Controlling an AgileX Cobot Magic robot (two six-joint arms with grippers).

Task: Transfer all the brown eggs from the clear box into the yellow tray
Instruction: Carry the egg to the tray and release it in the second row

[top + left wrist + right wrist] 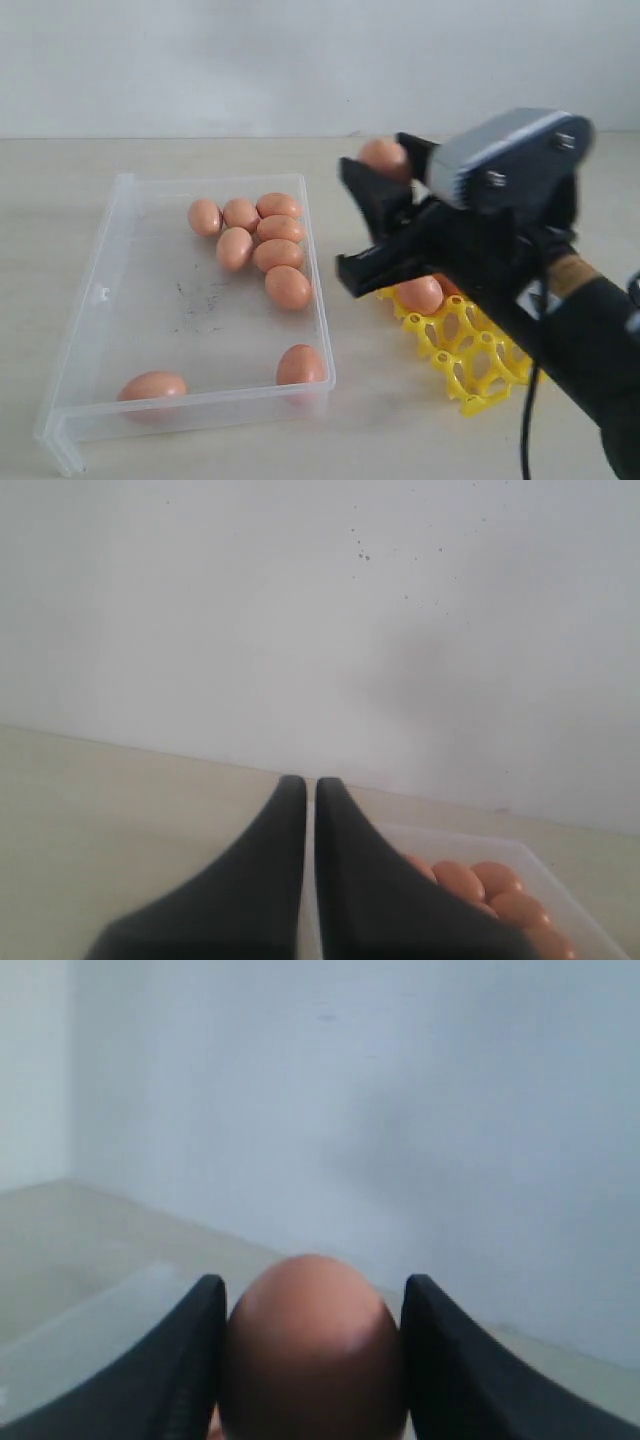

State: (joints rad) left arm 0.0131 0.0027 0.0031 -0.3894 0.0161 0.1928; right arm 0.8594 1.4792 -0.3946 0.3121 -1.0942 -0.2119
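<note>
One brown egg (pixel 385 157) is grasped between the two black fingers of the right hand (pixel 380 158) and is held raised above the table (pixel 200 460), near the far left corner of the yellow tray (pixel 470 350) as the exterior view shows it. In the right wrist view this egg is seen as a smooth, orange-brown oval with a soft pale sheen, pressed on both sides by the fingers.

Nine more brown eggs (pixel 278 254) are seen in the clear box (pixel 160 290). Seven are clustered toward its far right corner, most of them touching, and two lie apart by the near wall. The box is shallow and transparent, with low walls and dark scuffs on its floor.

The tray is bright yellow openwork and is largely hidden behind the right arm. A seated egg (pixel 420 294) is seen at its far left, with another partly hidden just behind.

The left hand (pixel 305 785) is clenched, its dark fingers parted only by a thin slit, with nothing between them.
</note>
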